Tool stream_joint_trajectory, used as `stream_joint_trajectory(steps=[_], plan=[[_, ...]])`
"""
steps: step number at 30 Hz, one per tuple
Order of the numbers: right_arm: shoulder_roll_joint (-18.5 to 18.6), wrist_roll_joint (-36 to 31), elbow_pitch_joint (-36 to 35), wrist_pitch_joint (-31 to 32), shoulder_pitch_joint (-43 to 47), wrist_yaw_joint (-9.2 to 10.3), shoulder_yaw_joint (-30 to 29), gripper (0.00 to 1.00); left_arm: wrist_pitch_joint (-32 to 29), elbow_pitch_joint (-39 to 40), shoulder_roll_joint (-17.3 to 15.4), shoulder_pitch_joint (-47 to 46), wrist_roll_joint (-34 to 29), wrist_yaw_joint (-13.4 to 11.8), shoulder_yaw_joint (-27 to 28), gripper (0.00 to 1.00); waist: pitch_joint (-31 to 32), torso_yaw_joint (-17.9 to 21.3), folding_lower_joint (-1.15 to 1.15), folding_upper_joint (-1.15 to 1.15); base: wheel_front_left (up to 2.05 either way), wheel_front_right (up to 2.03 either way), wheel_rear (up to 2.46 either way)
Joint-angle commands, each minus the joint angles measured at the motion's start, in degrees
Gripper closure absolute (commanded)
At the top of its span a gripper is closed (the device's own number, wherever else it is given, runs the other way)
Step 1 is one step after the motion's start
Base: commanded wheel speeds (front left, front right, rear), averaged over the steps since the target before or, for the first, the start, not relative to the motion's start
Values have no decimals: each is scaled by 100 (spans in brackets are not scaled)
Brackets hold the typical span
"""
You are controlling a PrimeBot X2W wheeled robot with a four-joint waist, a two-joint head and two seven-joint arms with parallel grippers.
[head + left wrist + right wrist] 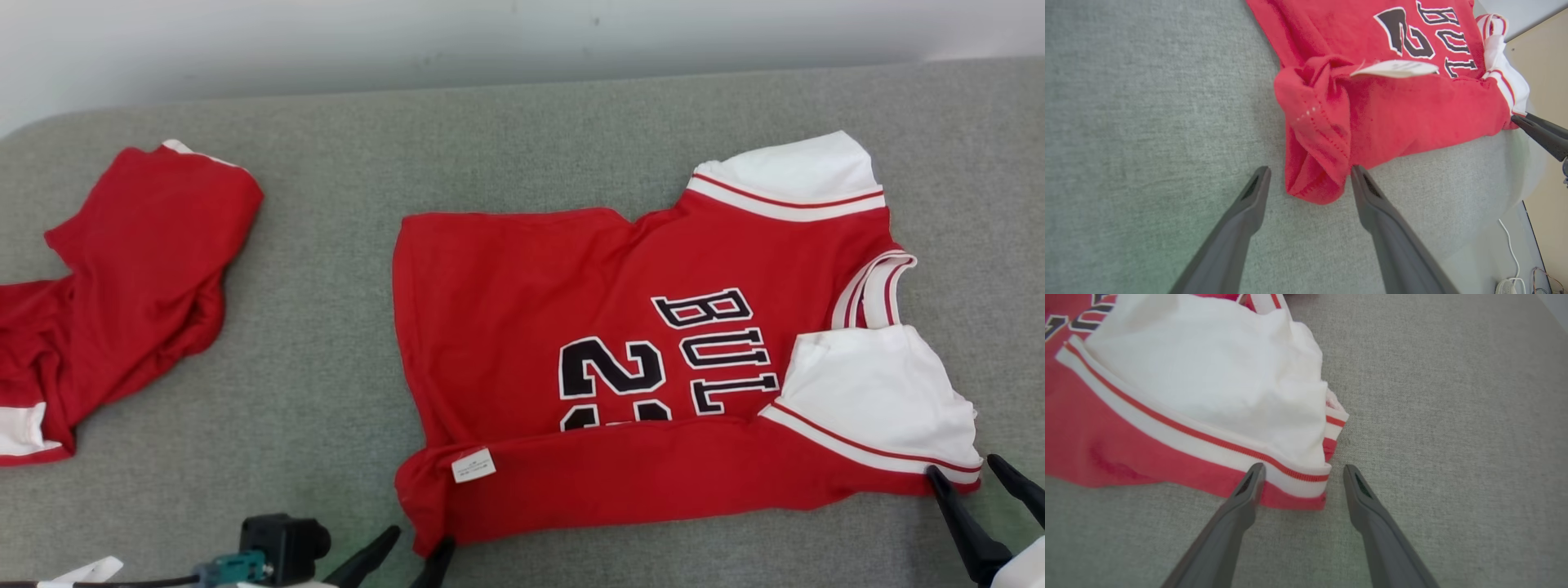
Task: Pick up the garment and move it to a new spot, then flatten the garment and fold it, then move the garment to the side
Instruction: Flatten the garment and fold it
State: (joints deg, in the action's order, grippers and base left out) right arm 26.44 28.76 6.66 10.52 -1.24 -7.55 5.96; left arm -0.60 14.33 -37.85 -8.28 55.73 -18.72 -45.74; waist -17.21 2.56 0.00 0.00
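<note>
While both claws stand wide open and empty, a second red garment [131, 278] lies well left of the jersey [571, 327], with bare grey counter [326, 343] between them. The jersey sits right of centre, its long axis running left to right: hem at the left, collar and white sleeves at the right, near edge folded over, a white label [473, 465] showing. The left claw [1310, 169] straddles the jersey's near-left corner. The right claw [1303, 466] sits at its near sleeve cuff. Beyond and right of the jersey the counter lies bare.
</note>
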Motion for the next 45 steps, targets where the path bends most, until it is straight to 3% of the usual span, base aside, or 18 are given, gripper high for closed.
stream_joint_trajectory(steps=[1,15,17,18,19,20,22,27,32,36,45], plan=[[-16,23,24,-25,-55,12,10,0,-14,-60,32,-69,-24,-12,8,0,-66,11,0,0,0,0,0],[-124,29,180,53,-407,12,282,0,-145,-1149,439,-610,-69,339,-172,0,-360,-40,0,0,0,0,0],[-112,45,194,56,-412,11,316,0,-165,-1274,500,-683,-57,413,-201,24,-359,-56,0,0,0,0,0],[-109,61,200,61,-415,6,332,0,-173,-1323,535,-713,-48,455,-214,42,-357,-62,0,0,0,0,0],[-107,79,207,64,-420,5,349,0,-183,-1363,565,-741,-35,484,-231,53,-349,-64,0,0,0,0,0],[-105,93,213,69,-429,4,371,0,-185,-1394,594,-756,-26,518,-246,56,-341,-66,0,0,0,0,0],[-87,116,221,83,-450,0,415,19,-215,-1469,629,-796,7,564,-265,66,-329,-63,0,0,0,0,0],[-43,227,265,113,-488,6,482,100,-369,-1639,578,-825,125,744,-314,97,-286,-48,0,0,0,0,0],[161,524,176,193,-404,13,563,100,-542,-1490,355,-831,306,924,-237,100,-161,-28,0,0,0,0,0],[535,845,-70,332,-251,13,591,100,-686,-1101,53,-748,489,1043,-141,100,-8,3,0,0,0,0,0],[1617,1582,-877,1036,686,13,412,100,-900,164,-378,-85,865,876,-212,100,231,65,0,0,0,0,0]])
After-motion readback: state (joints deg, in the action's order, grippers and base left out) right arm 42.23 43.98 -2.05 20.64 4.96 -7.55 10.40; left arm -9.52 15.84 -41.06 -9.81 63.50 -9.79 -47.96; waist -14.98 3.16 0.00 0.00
